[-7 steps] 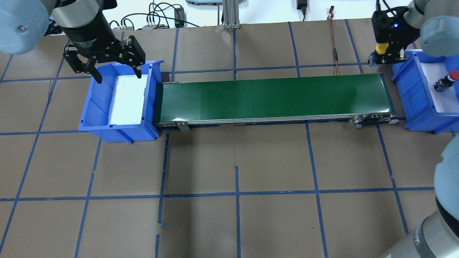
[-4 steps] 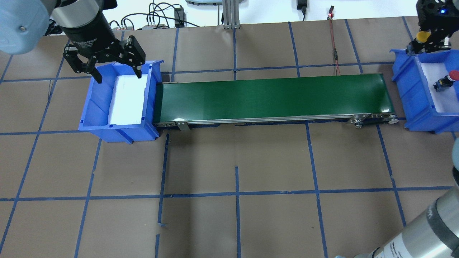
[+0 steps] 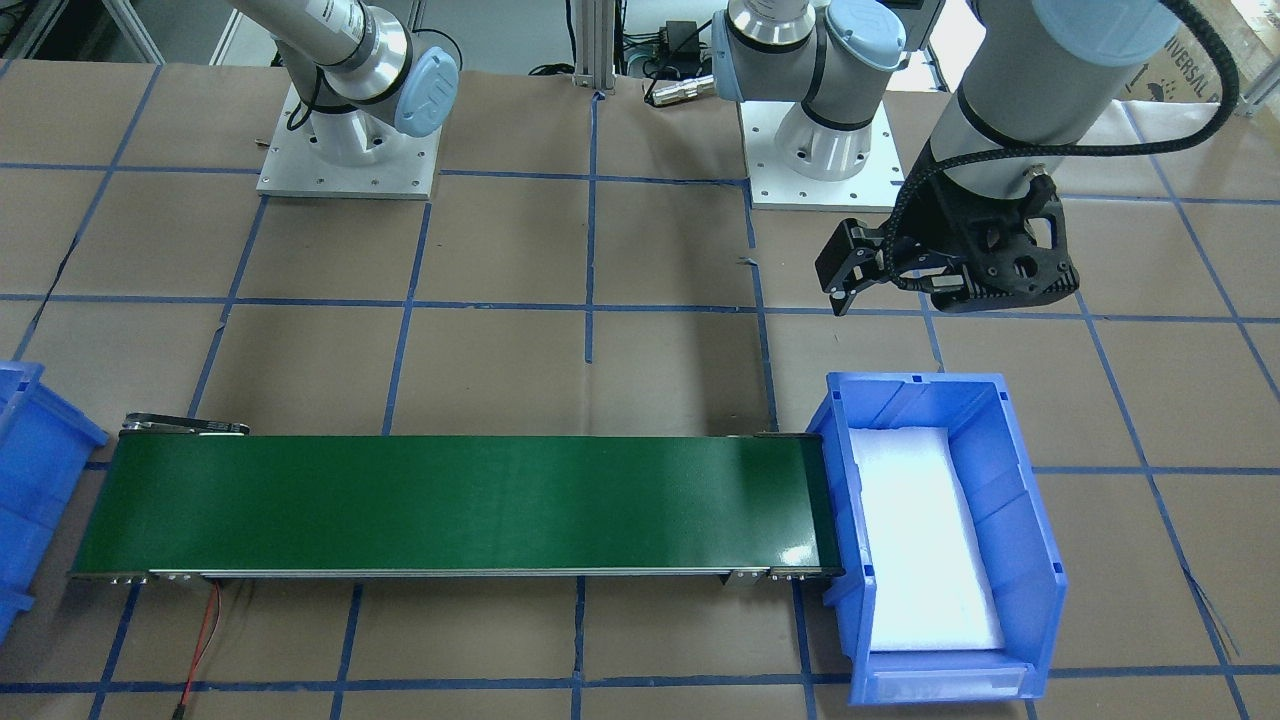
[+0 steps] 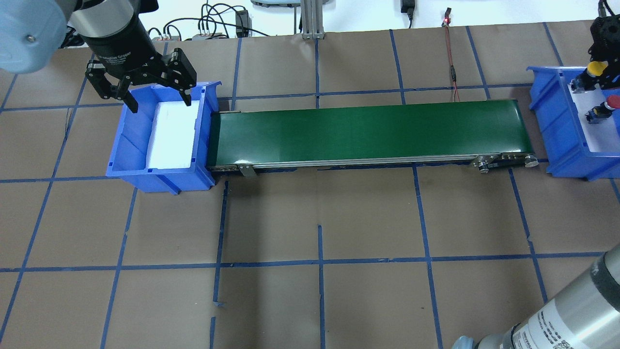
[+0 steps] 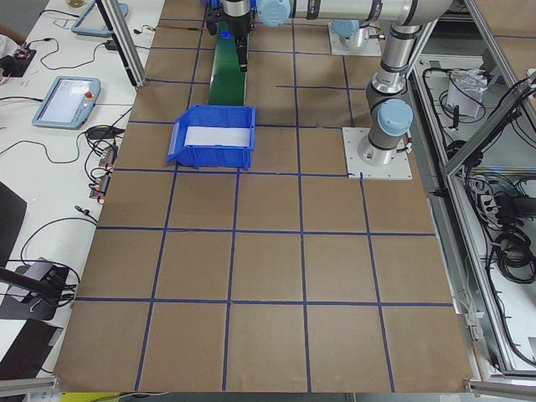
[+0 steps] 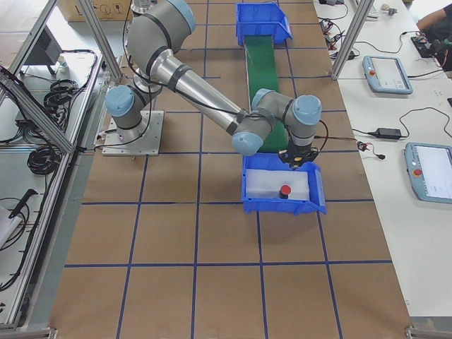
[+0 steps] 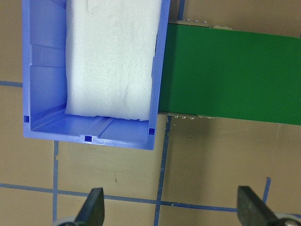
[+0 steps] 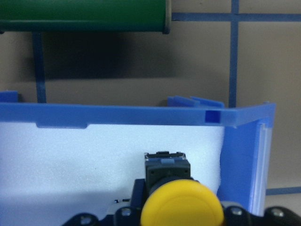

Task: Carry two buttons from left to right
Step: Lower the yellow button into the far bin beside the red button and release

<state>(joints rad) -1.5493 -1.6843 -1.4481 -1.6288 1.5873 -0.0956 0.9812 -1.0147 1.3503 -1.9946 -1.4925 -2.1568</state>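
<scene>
Yellow button: the small push button with a round yellow cap (image 4: 596, 68) on a short black-grey switch body sits clamped in the right gripper (image 4: 593, 80), cap toward the wrist camera, over the white foam pad (image 8: 70, 160) that lines the right blue plastic bin (image 4: 557, 126).
Height: it hangs inside the bin's outline near one corner; whether it touches the foam cannot be told.
Red button: the matching push button with a round red cap (image 4: 613, 102) stands upright on the same foam, near the yellow one and apart from it.
Right gripper: fingers closed tight on the yellow button's body.
Left gripper: the left gripper (image 4: 160, 96) hangs with its fingers spread wide and holding nothing, above the far rim of the left blue plastic bin (image 4: 128, 140), which shows only its white foam liner (image 4: 172, 140).
Conveyor: the long green belt (image 4: 368, 131) between the two bins carries nothing.
Step in hand: probably the set-down of the second button, with the first already delivered.
Next move: it calls for a short descent onto bare foam clear of the red button and the bin wall, then releasing the fingers and lifting straight up.
</scene>
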